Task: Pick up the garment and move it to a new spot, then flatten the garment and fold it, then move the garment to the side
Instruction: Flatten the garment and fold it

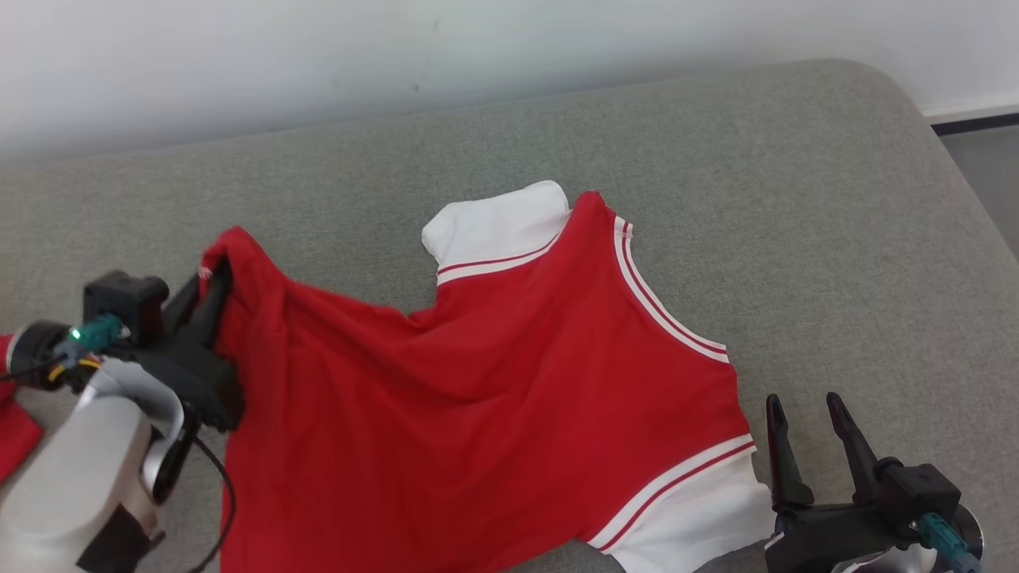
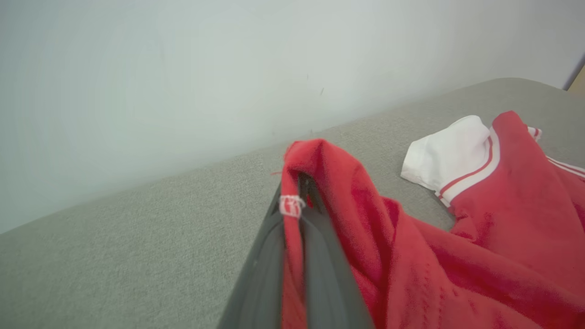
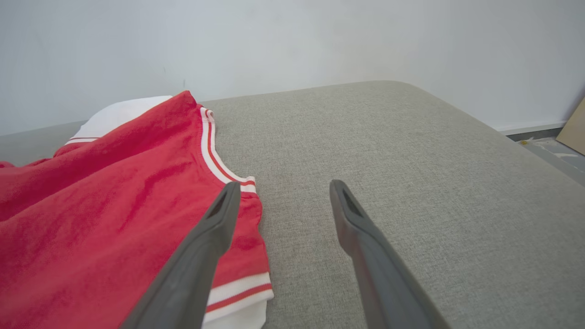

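Two arms: the pale left forearm [image 1: 80,477] comes in from the lower left of the head view with its wrist turned up and to the right. The right arm sits low at the lower right, fingers pointing up that view.
Left gripper [image 1: 213,274]: pressed together on a red edge of the garment [image 1: 493,382]. In the left wrist view the dark fingers [image 2: 265,256] meet with a fold of cloth between them, and a small white stitch [image 2: 291,205] lies at the pinch.
Right gripper [image 1: 804,406]: spread wide and holding nothing. Its left finger [image 3: 201,256] hangs over bare cushion beside the near white sleeve, and its right finger is over bare cushion; I cannot tell whether either touches.
Garment place: on the grey cushion [image 1: 796,199], left of centre, with its pinched corner raised into a peak at the left.
Garment direction: the long axis runs left to right across the head view, with the striped neckline [image 1: 669,306] facing the robot's right.
Sleeves: one white sleeve [image 1: 493,227] points toward the wall [image 1: 318,48]. The other sleeve [image 1: 700,517] lies near the robot, just beside the right gripper.
Cloth state: rumpled, with creases fanning from the pinched corner.
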### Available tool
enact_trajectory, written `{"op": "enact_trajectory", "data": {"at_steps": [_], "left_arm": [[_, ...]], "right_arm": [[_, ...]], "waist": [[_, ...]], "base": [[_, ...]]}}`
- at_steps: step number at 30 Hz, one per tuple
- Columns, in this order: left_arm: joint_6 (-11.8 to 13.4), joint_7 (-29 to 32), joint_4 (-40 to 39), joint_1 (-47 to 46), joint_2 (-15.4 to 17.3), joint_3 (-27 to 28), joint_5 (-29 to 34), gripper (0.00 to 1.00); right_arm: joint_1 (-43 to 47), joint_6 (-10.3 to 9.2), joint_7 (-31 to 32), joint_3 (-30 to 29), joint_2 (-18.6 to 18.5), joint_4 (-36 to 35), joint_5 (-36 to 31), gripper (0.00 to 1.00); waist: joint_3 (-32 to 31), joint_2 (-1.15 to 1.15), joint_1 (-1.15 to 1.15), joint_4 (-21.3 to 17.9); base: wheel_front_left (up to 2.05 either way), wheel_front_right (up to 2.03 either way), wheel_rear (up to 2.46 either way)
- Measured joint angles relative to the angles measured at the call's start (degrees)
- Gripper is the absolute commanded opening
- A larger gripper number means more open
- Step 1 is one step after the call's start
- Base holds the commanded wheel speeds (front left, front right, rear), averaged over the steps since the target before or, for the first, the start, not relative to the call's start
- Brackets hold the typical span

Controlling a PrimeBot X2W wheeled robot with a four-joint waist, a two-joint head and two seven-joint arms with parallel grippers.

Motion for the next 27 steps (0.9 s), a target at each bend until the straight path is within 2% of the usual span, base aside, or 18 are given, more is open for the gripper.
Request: {"op": "enact_trajectory", "data": {"at_steps": [8,16,17,18,19,20,27], "left_arm": [[0.0,-1.5,1.1,-6.1,1.3,-1.1,0.7,0.00],[0.0,-1.9,1.4,-10.3,1.1,0.6,1.8,0.00],[0.0,-1.9,2.0,-10.4,1.1,0.3,2.4,0.07],[0.0,-1.9,2.6,-10.3,1.0,0.2,2.6,0.56],[0.0,-1.9,3.2,-10.3,1.0,0.3,2.9,0.93],[0.0,-1.9,3.8,-10.3,1.0,0.6,3.1,1.00],[0.0,-1.9,5.7,-7.2,1.1,2.0,3.9,1.00]], "right_arm": [[-0.8,0.00,0.0,0.0,0.2,-0.4,-0.1,1.00],[-1.4,0.00,0.0,0.0,0.3,-0.5,-0.3,1.00],[-1.5,0.00,0.0,0.1,0.4,-0.5,-0.3,1.00],[-1.5,0.00,0.0,0.2,0.5,-0.5,-0.4,1.00],[-1.5,0.00,0.0,0.2,0.6,-0.5,-0.5,1.00],[-1.5,0.00,0.0,0.3,0.7,-0.5,-0.5,1.00],[-1.3,0.00,0.0,0.0,0.9,0.3,-0.6,1.00]], "waist": [[1.8,0.00,0.00,-1.5],[2.7,0.00,0.00,-2.2],[2.7,0.00,0.00,-2.2],[2.8,0.00,0.00,-2.3],[2.9,0.00,0.00,-2.3],[2.9,0.00,0.00,-2.4],[1.5,0.00,0.00,-2.2]], "base": [[0.00,0.00,0.00],[0.00,0.00,0.00],[0.00,0.00,0.00],[0.00,0.00,0.00],[0.00,0.00,0.00],[0.00,0.00,0.00],[0.00,0.00,0.00]]}}
